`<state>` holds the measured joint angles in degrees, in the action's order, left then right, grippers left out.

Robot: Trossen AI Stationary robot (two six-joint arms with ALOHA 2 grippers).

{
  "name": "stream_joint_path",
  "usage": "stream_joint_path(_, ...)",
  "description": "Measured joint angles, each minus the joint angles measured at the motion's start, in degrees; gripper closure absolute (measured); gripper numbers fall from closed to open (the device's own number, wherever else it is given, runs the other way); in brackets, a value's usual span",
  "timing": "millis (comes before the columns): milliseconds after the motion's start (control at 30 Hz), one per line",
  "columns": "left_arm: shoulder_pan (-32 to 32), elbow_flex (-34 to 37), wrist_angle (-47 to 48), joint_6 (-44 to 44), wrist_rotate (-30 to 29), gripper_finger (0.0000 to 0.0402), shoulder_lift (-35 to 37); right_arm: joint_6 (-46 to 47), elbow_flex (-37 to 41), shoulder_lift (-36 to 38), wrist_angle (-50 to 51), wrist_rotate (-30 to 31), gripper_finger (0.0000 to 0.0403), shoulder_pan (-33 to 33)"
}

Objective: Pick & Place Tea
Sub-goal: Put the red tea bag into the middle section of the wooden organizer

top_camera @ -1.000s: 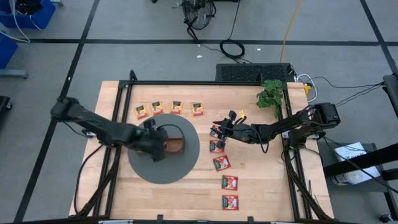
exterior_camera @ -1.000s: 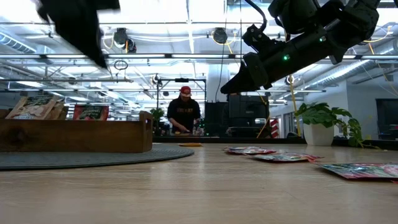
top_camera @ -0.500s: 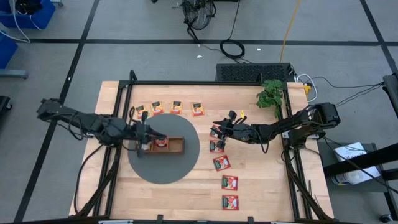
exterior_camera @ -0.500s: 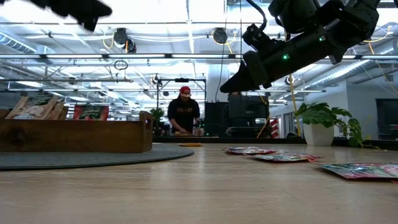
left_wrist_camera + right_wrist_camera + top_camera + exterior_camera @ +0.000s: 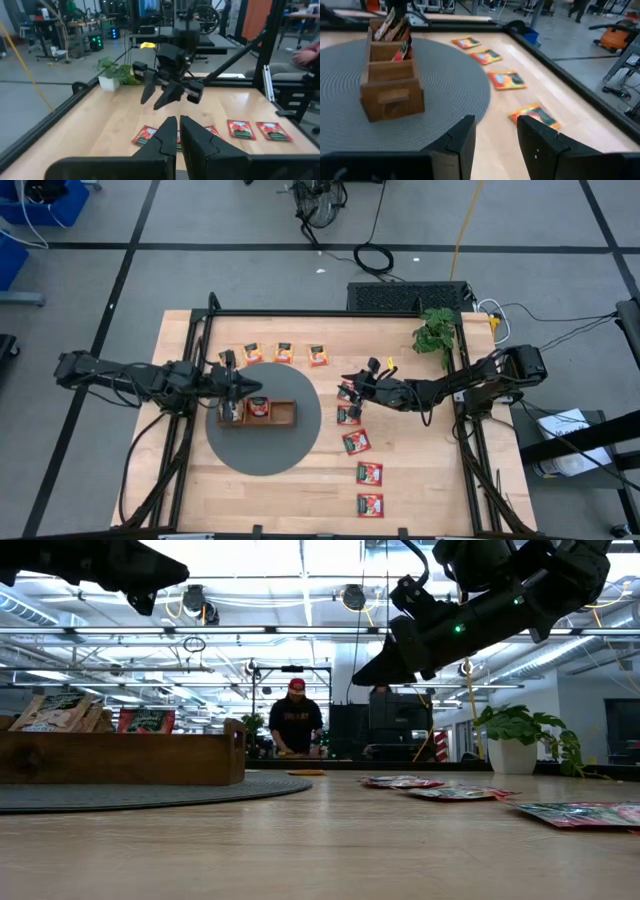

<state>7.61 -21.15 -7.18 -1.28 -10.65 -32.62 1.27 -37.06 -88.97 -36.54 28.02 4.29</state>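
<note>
**Inspector:** Two pincers overhead; what changed?

**Operator:** My left pincer [image 5: 238, 387] has drawn back off the tray [image 5: 283, 418], fingers pressed together, empty; I judge a packet delivered.

**Inspector:** Low view?

**Operator:** Tea packets [image 5: 60, 711] stand in the tray.

**Inspector:** Wrist views?

**Operator:** Right pincer [image 5: 496, 137] spread, empty, above the bench [image 5: 485, 165]; orange packets [image 5: 506, 79] await.

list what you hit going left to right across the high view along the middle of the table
left gripper over the tray's left end → wooden tray on the round grey mat → red tea packets in a column → right gripper at the column's upper end → potted plant
</note>
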Motion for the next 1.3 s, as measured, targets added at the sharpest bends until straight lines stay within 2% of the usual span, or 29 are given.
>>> stream_joint_path(167, -0.02, 0.00, -0.04, -4.12, -0.07, 0.0373, 0.01, -3.91, -0.45, 0.01, 4.27, -3.87, 0.0273, 0.85)
stream_joint_path(233, -0.02, 0.00, -0.06, -5.32, -0.09, 0.0373, 0.02, -3.71, -5.09, -0.02, 18.78, -2.72, 0.0273, 0.48)
stream_joint_path(300, -0.02, 0.00, -0.03, -5.95, -0.09, 0.0373, 0.02, -0.95, -13.27, -0.88, 40.01, -0.64, 0.0270, -0.89)
stream_joint_path(367, -0.04, 0.00, -0.07, -6.62, -0.11, 0.0373, 0.02, 2.07, -22.34, -4.15, 55.71, 0.19, 0.0262, -2.59)
stream_joint_path(467, 0.02, 0.00, -0.27, -6.77, -0.13, 0.0373, 0.02, 2.90, -33.05, -7.64, 72.87, -2.12, 0.0240, -4.17)
stream_joint_path(567, 0.01, 0.00, -0.26, -6.77, -0.07, 0.0373, 0.02, 6.55, -39.42, -9.56, 81.05, -7.61, 0.0211, -5.56)
stream_joint_path(700, 0.01, 0.00, -0.28, -6.75, -0.01, 0.0373, 0.02, 7.41, -40.17, -13.13, 84.90, -14.44, 0.0158, -6.93)
stream_joint_path(933, 0.01, 0.00, -0.32, -6.75, 0.06, 0.0373, 0.00, 4.45, -40.22, -20.64, 84.60, -14.62, 0.0078, -7.45)
stream_joint_path(1067, 0.01, 0.00, -0.35, -6.74, 0.08, 0.0373, 0.02, 2.14, -40.24, -23.01, 82.64, -14.49, 0.0063, -7.59)
stream_joint_path(1300, 0.01, 0.00, -0.37, -6.69, 0.11, 0.0373, 0.02, 0.86, -40.39, -24.17, 78.29, -15.70, 0.0063, -9.12)
